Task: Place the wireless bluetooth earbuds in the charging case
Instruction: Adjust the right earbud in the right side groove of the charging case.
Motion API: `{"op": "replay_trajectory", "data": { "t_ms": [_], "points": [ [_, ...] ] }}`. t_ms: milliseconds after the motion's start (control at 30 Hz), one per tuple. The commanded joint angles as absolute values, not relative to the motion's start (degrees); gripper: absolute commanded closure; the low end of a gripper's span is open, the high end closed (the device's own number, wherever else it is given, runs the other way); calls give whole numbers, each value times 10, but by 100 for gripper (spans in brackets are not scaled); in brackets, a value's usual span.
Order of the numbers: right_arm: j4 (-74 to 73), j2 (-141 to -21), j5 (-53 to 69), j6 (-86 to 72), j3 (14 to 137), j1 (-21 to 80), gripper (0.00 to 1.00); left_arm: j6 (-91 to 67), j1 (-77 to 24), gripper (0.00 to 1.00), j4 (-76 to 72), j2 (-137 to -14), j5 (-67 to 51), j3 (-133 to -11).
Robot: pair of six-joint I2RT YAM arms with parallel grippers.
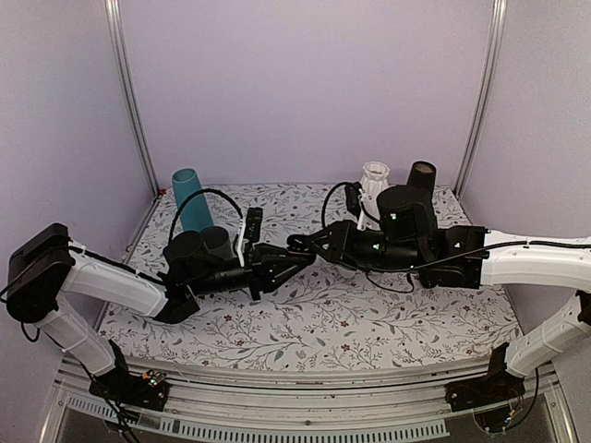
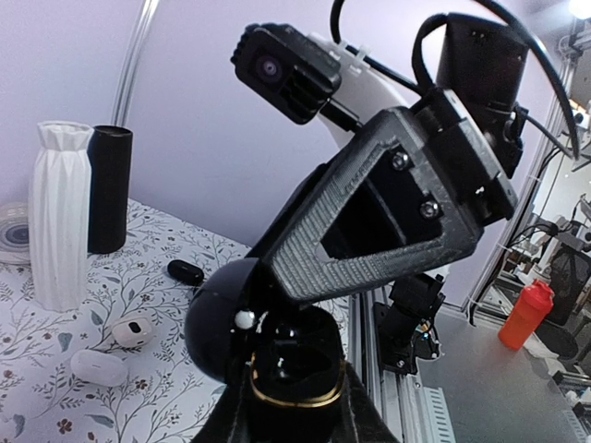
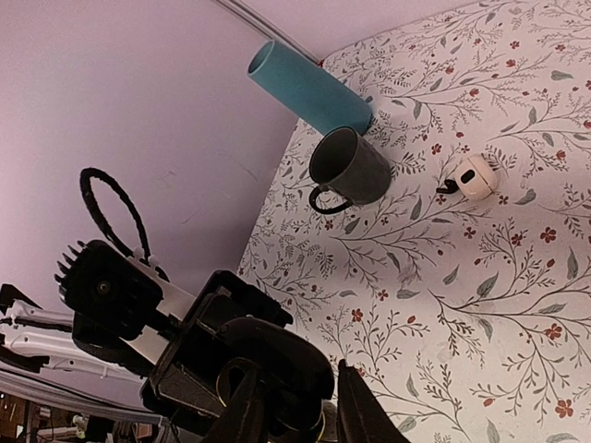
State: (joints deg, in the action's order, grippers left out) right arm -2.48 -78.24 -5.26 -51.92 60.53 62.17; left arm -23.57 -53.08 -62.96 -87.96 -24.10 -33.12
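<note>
The charging case [image 2: 288, 386] is glossy black with a gold rim, and its domed lid [image 2: 222, 318] stands open. My left gripper [image 2: 288, 420] is shut on its body, held above the table mid-scene [image 1: 294, 261]. My right gripper [image 1: 302, 245] meets it from the right, and one ribbed finger [image 2: 369, 231] hangs just over the open case. In the right wrist view my right gripper [image 3: 300, 420] has its two fingers a little apart astride the dark case [image 3: 277, 360], their tips in view. Something dark and glossy lies in the case's well. A small black oblong [image 2: 185, 272], perhaps an earbud, lies on the table.
Two white pebble cases [image 2: 132, 332] [image 2: 99, 366] lie near a white vase [image 2: 60, 212] and a black cylinder [image 2: 109, 189] at the back right. A teal cylinder [image 3: 309, 88], a grey mug [image 3: 351, 166] and a white round piece [image 3: 476, 177] sit back left. A black camera sits on my right wrist.
</note>
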Motion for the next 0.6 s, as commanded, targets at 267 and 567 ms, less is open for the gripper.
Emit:
{"op": "replay_trajectory", "data": {
  "t_ms": [267,567],
  "points": [
    [-31,-788,-76,-510,612,618,88,-219,-541,100,-614,-867,-220,-344],
    [-77,-784,-77,-477,631,617,92,-168,-541,100,-560,-853,-194,-349]
  ]
}}
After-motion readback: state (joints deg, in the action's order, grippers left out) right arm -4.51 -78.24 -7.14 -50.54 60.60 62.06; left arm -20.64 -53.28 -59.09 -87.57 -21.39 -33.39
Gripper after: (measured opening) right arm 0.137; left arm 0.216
